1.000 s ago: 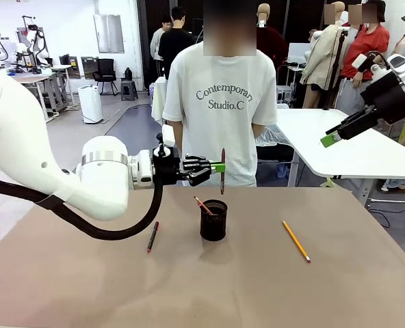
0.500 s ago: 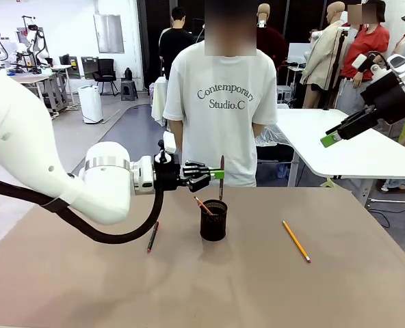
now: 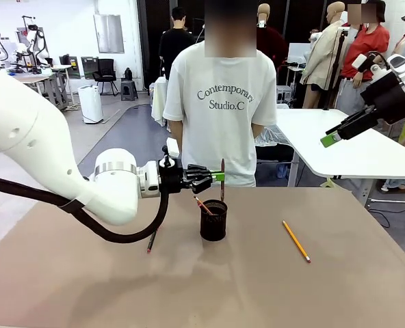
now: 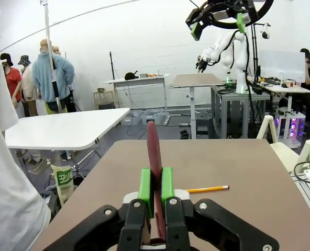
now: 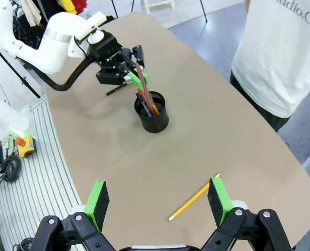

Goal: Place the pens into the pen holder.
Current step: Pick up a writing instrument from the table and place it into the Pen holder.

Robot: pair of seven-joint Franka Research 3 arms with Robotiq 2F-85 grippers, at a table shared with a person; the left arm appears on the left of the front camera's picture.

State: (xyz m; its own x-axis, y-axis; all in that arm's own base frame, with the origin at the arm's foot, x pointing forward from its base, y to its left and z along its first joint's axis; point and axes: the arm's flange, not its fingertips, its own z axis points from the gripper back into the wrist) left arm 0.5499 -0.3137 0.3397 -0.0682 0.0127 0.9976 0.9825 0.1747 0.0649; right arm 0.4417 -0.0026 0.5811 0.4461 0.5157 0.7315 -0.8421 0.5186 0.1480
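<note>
We hold the brownish-pink pen (image 3: 221, 166) upright in our left gripper (image 3: 219, 176), clamped tight, its lower tip at the mouth of the pen holder (image 3: 213, 222), while our right gripper (image 5: 157, 201) hangs wide open and empty, high above the yellow pencil (image 5: 193, 197).

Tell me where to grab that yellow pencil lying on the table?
Take the yellow pencil around mid-shaft, coming straight down from above and pinching across its thin width. It lies flat on the table, with nothing close beside it.
</note>
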